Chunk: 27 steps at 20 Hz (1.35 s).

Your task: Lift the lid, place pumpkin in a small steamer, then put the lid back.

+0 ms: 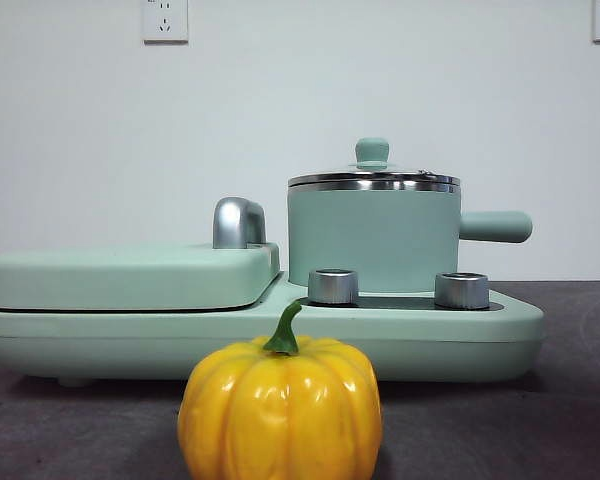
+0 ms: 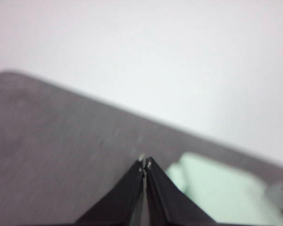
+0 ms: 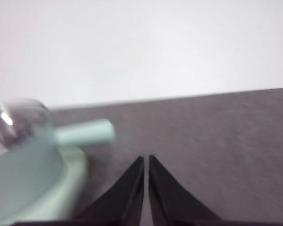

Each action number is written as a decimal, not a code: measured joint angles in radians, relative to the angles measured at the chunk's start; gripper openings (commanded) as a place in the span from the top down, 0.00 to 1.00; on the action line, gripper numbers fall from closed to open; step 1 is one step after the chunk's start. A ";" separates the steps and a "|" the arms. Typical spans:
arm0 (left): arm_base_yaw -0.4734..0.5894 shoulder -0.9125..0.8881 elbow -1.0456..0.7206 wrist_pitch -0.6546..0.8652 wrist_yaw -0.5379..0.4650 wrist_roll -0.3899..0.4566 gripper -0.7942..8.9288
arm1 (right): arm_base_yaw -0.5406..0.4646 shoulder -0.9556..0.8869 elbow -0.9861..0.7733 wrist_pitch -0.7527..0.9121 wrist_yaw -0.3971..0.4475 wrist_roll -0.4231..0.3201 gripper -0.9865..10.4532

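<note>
Nothing lifted yet: lid (image 1: 374,178) sitting on small steamer (image 1: 372,238), itself on the appliance base (image 1: 500,325), probably the starting layout. Pumpkin (image 1: 280,408) upright on the table, in front, well apart from the pot. Left gripper (image 2: 145,163) and right gripper (image 3: 146,158) both clenched, empty, above bare table. Side handle (image 3: 85,132) near only in right wrist view; pumpkin only in front view.

Glossy plastic-looking pumpkin (image 1: 280,412); matt mint small steamer (image 1: 372,238), shiny steel rim; polished metal knobs (image 1: 333,286); matt grey table (image 1: 560,420).
</note>
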 measured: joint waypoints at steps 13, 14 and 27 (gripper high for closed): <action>-0.001 0.031 0.135 0.074 0.114 -0.326 0.91 | 0.001 0.032 0.241 -0.095 -0.135 0.293 0.90; -0.001 0.045 0.188 0.022 0.132 -0.327 0.91 | 0.001 0.048 0.282 -0.137 -0.156 0.298 0.90; -0.001 0.395 0.682 -0.410 0.422 -0.023 0.91 | 0.001 0.365 0.609 -0.434 -0.568 0.166 0.90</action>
